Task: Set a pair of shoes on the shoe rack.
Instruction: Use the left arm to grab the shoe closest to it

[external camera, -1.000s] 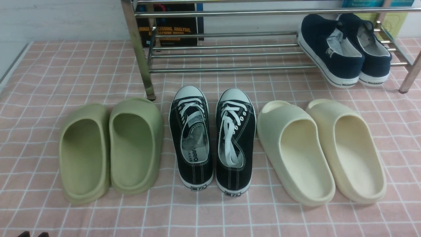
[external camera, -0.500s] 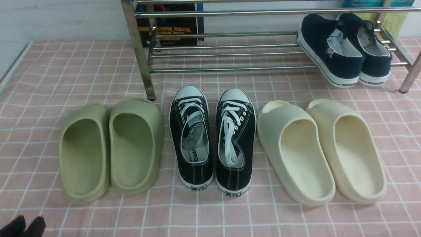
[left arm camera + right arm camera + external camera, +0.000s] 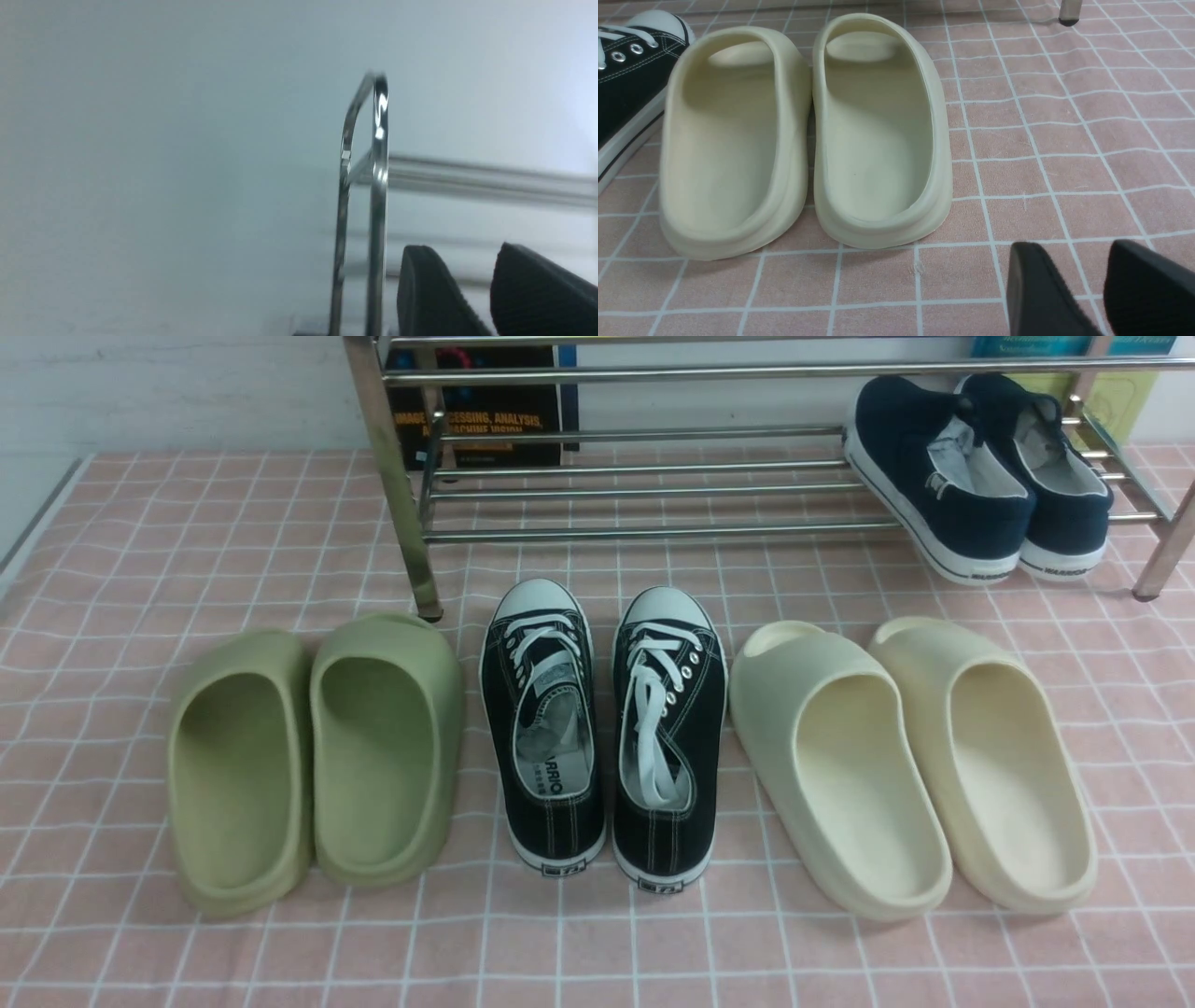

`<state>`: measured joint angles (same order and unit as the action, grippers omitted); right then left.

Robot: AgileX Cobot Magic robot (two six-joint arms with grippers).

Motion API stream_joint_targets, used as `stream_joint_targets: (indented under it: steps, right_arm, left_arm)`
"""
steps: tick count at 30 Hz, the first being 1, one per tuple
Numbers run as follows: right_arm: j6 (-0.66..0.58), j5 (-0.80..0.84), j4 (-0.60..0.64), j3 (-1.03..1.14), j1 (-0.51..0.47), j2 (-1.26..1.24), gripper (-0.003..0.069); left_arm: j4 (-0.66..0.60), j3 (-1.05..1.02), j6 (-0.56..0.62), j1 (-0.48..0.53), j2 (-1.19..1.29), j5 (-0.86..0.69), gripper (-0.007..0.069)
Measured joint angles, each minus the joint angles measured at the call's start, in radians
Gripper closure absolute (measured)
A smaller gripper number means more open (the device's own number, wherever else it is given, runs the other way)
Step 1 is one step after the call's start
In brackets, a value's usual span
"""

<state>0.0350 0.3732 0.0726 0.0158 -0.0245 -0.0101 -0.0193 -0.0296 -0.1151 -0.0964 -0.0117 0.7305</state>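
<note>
The pair of shoes stands side by side on the pink checked cloth, toes toward the rack: one black lace-up sneaker (image 3: 543,728) and its partner (image 3: 668,733). The chrome shoe rack (image 3: 653,490) rises just behind them. Neither gripper shows in the front view. In the left wrist view my left gripper (image 3: 462,266) is open and empty, raised and facing the rack's upright end (image 3: 379,186) against a pale wall. My right gripper (image 3: 1069,266) is open and empty, low over the cloth beside the cream slides, with a sneaker's toe (image 3: 626,70) at that view's edge.
Green foam slides (image 3: 313,756) sit left of the sneakers and cream foam slides (image 3: 910,765) sit right of them. Navy slip-on shoes (image 3: 976,476) occupy the right end of the rack's lower bars. Books (image 3: 481,411) lean behind the rack.
My left gripper's dark fingertips showed at the front view's bottom left corner, larger half a second ago, and have now left that view. The shoes have not moved.
</note>
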Motion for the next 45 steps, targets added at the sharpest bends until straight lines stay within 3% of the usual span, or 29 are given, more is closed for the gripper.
stream_joint_targets:
  steps: [2,5,9,11,12,15,21,25,31,34,40,41,45]
  right_arm:
    - [0.0,0.0,0.0,0.0,0.0,0.0,0.0422]
    - [0.0,0.0,0.0,0.0,0.0,0.0,0.0422]
    - [0.0,0.0,0.0,0.0,0.0,0.0,0.0422]
    - [0.0,0.0,0.0,0.0,0.0,0.0,0.0422]
    - [0.0,0.0,0.0,0.0,0.0,0.0,0.0422]
    - [0.0,0.0,0.0,0.0,0.0,0.0,0.0422]
    - [0.001,0.0,0.0,0.0,0.0,0.0,0.0422]
    - [0.001,0.0,0.0,0.0,0.0,0.0,0.0422]
    - [0.001,0.0,0.0,0.0,0.0,0.0,0.0422]
    - [0.001,0.0,0.0,0.0,0.0,0.0,0.0422]
    - [0.001,0.0,0.0,0.0,0.0,0.0,0.0422]
    - [0.001,0.0,0.0,0.0,0.0,0.0,0.0422]
    - [0.001,0.0,0.0,0.0,0.0,0.0,0.0422]
  left_arm:
    - [-0.002,0.018,-0.092,0.0,-0.001,0.015,0.0385]
    - [-0.019,0.132,-0.115,0.0,-0.001,-0.184,0.0385]
    - [-0.056,0.371,0.05,0.0,0.129,-0.69,0.0385]
    - [-0.057,0.42,0.096,0.0,0.192,-0.807,0.0385]
    - [-0.057,0.49,0.155,0.0,0.329,-1.009,0.0385]
    - [-0.063,0.561,0.188,0.0,0.499,-1.18,0.0385]
    - [-0.115,0.605,0.198,0.0,0.781,-1.264,0.0385]
    - [-0.268,0.635,0.163,0.0,0.946,-1.291,0.0385]
    - [-0.546,0.868,0.343,0.0,1.209,-1.589,0.0385]
    - [-0.598,0.967,0.393,-0.024,1.317,-1.66,0.0385]
    - [-0.423,1.123,0.303,-0.239,1.449,-1.663,0.0385]
    - [-0.312,1.169,0.226,-0.317,1.476,-1.649,0.0385]
    - [-0.053,1.248,0.008,-0.437,1.553,-1.591,0.037]
